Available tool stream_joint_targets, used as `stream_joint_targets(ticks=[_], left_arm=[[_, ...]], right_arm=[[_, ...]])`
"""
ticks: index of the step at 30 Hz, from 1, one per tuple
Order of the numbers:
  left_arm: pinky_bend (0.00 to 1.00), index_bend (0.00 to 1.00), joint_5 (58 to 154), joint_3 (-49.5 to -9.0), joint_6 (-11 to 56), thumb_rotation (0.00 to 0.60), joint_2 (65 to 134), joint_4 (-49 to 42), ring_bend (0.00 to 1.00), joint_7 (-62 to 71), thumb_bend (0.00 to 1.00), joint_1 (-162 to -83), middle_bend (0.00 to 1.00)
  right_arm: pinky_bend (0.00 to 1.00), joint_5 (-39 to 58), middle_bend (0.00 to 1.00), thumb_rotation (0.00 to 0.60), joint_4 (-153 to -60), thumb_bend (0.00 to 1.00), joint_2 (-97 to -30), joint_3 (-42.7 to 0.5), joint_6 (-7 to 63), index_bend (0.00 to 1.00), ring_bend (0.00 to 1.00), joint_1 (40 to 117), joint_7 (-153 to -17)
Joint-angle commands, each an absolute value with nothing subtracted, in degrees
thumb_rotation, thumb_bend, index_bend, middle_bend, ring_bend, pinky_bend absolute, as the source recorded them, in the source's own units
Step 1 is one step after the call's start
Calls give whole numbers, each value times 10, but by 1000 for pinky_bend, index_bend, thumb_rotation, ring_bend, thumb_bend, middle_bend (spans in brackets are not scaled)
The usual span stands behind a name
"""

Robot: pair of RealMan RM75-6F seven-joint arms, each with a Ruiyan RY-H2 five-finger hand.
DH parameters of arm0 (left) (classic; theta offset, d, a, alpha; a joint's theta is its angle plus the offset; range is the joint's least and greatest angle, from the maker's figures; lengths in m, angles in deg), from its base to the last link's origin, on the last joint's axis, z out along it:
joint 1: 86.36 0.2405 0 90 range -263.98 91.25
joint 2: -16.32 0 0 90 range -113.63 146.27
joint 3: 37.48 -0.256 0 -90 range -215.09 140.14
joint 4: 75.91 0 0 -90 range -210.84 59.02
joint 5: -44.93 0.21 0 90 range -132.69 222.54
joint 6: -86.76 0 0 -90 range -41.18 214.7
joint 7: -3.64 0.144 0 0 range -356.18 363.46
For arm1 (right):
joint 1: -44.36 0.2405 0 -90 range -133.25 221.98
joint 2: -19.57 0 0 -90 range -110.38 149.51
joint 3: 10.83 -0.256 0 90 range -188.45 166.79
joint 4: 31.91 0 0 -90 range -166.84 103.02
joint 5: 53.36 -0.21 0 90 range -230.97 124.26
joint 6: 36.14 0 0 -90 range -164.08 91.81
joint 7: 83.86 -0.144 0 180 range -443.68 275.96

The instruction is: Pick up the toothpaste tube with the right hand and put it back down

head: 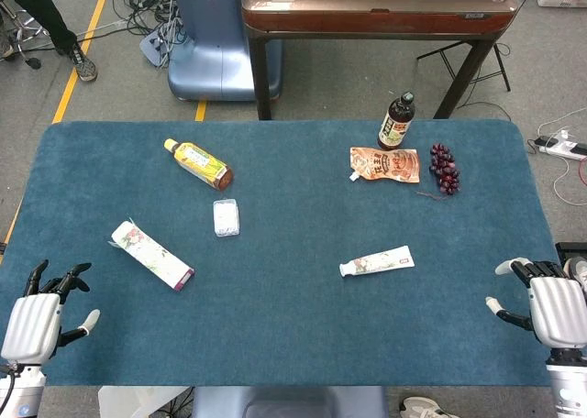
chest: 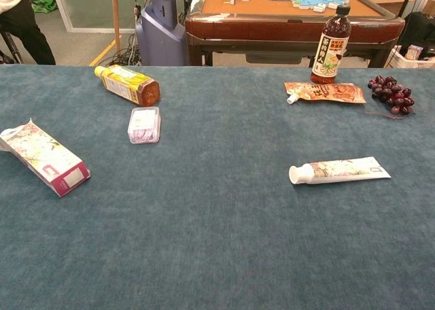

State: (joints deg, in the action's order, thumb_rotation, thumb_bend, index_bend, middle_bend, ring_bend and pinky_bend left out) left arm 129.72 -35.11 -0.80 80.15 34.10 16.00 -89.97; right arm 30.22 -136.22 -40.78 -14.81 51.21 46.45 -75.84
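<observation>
Nearest the robot, at the front edge of the blue-covered bench [head: 293, 345], the left robot hand [head: 37, 317] and the right robot hand [head: 550, 303] hover at opposite corners, each with fingers apart and holding nothing; neither appears in the chest view. The tube [head: 377, 262] lies flat on the bench right of centre, cap pointing left, well apart from the right robot hand and touched by nothing. To the left, at about the same depth, a floral carton [head: 151, 254] lies on its side. Just beyond it sits a small clear box [head: 226, 217], and farther back a yellow bottle [head: 198, 162] lies on its side, cap toward the far left. On the far right, an orange pouch [head: 385, 164] lies flat with a bunch of grapes [head: 445, 169] just beside it to the right. A dark bottle [head: 396, 121] stands upright behind the pouch, near the far edge. Beyond the bench stands a brown table [head: 376, 15].
</observation>
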Motion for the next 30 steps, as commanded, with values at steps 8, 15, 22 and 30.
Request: stream_joint_targets(ticks=[8,15,22,30], left_arm=[[13,195,1293,-353,-6,600,798,340,356,159,221,-897,434],[13,195,1290,-352,-7,600,792,340,356,156,222,-895,434],[13,195,1288,-357,-11,600,786,340,356,148,222,-887,434],[13,195,1283,-362,-17,600,778,340,356,143,222,-877,434]], right_arm=[[297,314,426,600,-1369,212,-400,-149,501,427,396,473,-763],[297,326,422,600,-1390,214,-374,-160,427,373,390,527,-742],[297,310,357,600,-1391,222,-358,-182,284,371,282,627,-726],[297,265,368,600,-1336,252,-412,-203,166,371,275,725,-692]])
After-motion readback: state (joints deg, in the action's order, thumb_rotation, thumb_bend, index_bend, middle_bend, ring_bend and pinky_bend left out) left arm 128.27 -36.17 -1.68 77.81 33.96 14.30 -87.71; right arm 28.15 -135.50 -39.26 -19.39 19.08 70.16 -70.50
